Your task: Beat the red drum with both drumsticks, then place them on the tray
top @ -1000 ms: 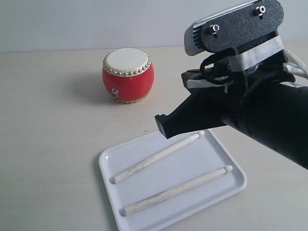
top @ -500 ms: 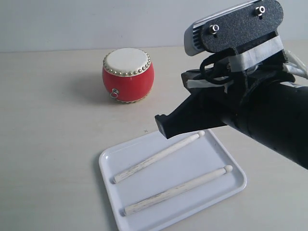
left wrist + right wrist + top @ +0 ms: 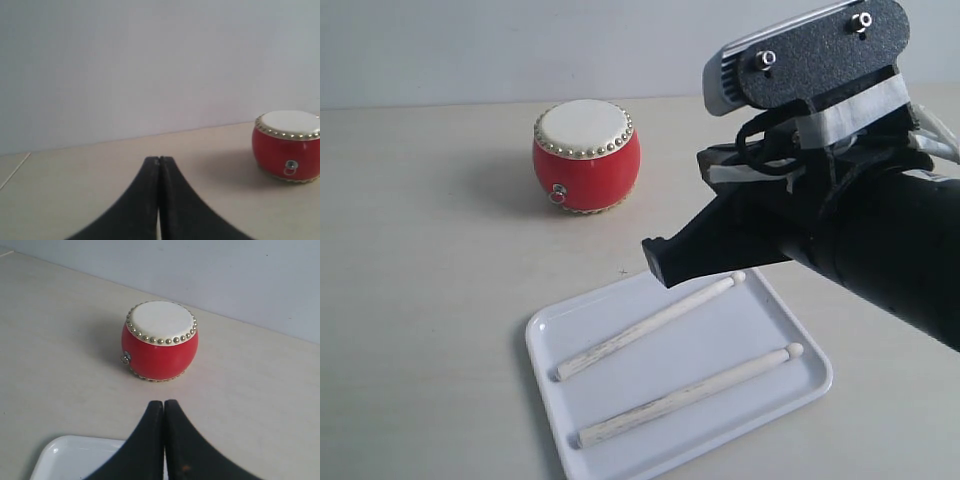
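The red drum point(image 3: 586, 157) with its cream skin and gold studs stands upright on the beige table; it also shows as the red drum point(image 3: 287, 146) and the red drum point(image 3: 160, 340). Both pale drumsticks lie side by side on the white tray point(image 3: 555, 335): one drumstick point(image 3: 650, 327) farther back, the other drumstick point(image 3: 690, 395) nearer the front. My right gripper point(image 3: 658, 262) hangs shut and empty above the tray's back edge; the right gripper point(image 3: 164, 403) points toward the drum. My left gripper point(image 3: 159, 159) is shut on nothing, off to the drum's side, and is out of the exterior view.
The right arm's black body and wrist camera point(image 3: 800, 60) fill the exterior view's right side. A pale wall point(image 3: 150, 65) runs behind the table. A corner of the tray point(image 3: 55, 455) lies under the right gripper.
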Robot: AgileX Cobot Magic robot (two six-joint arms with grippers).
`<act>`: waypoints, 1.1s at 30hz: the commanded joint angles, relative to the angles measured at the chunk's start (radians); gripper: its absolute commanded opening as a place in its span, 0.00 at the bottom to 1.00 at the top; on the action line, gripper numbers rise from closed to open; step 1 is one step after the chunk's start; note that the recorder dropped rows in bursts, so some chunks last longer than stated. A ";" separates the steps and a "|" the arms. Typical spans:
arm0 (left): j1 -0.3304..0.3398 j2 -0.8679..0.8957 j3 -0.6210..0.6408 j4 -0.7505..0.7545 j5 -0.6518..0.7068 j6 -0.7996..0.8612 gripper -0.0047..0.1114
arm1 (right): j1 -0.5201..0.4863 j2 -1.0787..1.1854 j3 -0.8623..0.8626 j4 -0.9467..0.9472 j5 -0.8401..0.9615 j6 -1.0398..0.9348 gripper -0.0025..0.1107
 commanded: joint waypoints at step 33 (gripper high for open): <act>0.040 -0.011 0.088 0.019 -0.012 -0.054 0.04 | 0.001 0.000 -0.006 -0.010 -0.002 0.004 0.02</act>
